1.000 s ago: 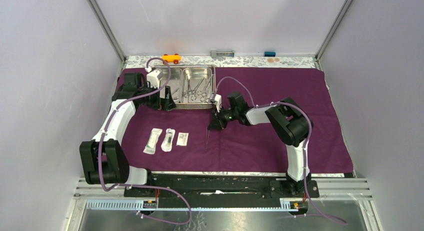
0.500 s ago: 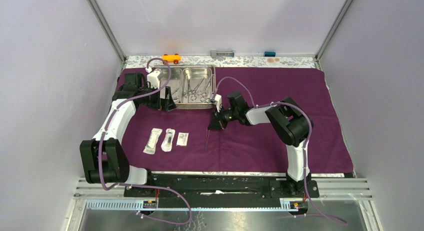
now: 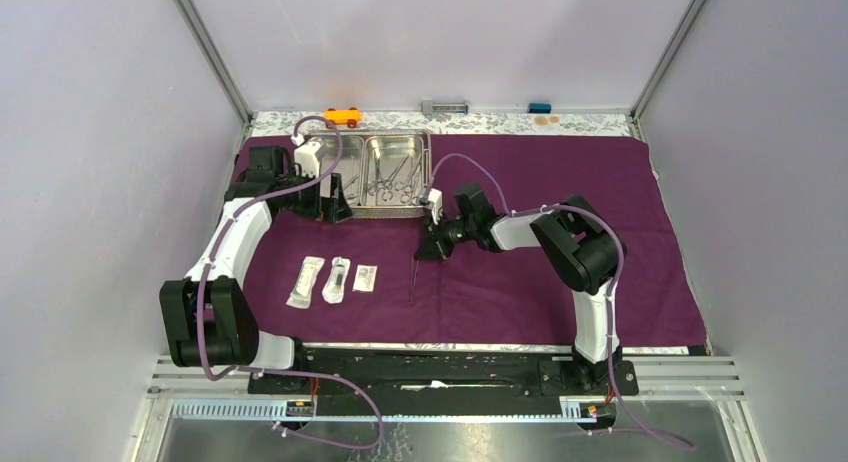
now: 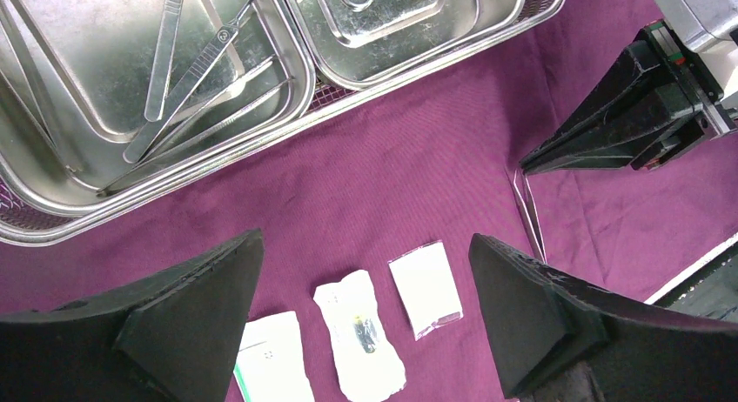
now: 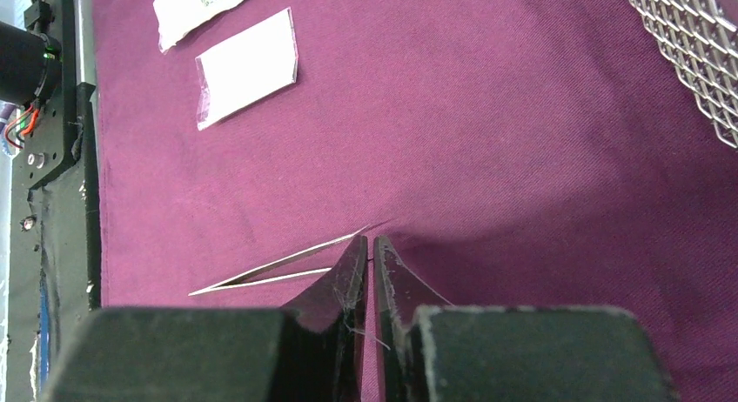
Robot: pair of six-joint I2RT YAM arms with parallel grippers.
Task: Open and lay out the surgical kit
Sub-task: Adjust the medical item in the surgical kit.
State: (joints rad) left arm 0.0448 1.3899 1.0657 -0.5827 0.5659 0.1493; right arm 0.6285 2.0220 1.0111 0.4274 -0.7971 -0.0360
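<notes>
Evidently my right tool (image 5: pixel 367 239) is nearly shut at the far end of the thin steel tweezers (image 3: pixel 411 282), which lie on the purple cloth (image 3: pixel 520 282) near of the steel tray (image 3: pixel 390 213), long axis running toward the near edge, while my left tool (image 4: pixel 365 238) gapes empty.

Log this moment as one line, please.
left gripper: open, by tray | right gripper: shut empty by tweezers, on cloth | forceps: in tray
</notes>
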